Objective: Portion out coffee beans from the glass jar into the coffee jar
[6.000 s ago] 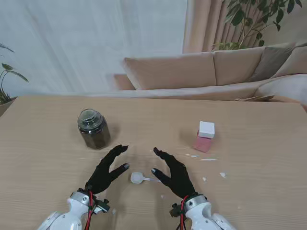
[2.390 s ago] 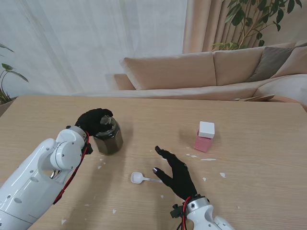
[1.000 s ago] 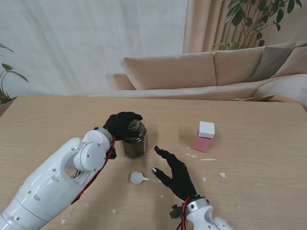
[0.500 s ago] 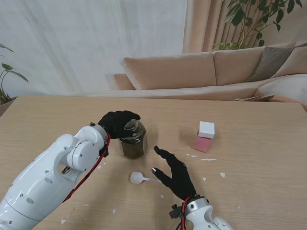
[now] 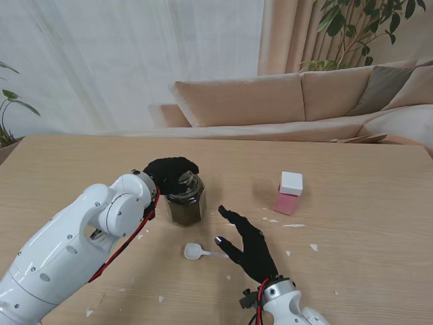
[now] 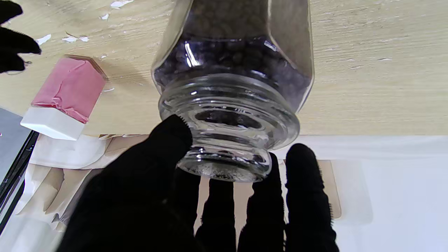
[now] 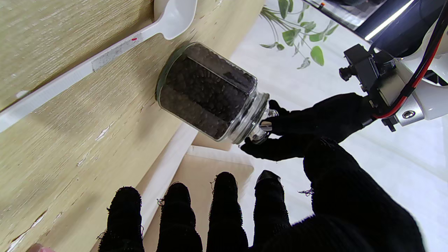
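From the stand's view, the left hand is clamped on the top of the glass jar, which stands near the middle of the table. The right hand rests with fingers apart beside a white spoon. The pink jar with a white lid stands well apart, closed.

In the left wrist view, fingers grip the jar's lid knob.

In the right wrist view, the beans fill the jar. I judge no portion is moved yet.

Beige sofa beyond the table, leafy plant, white curtain
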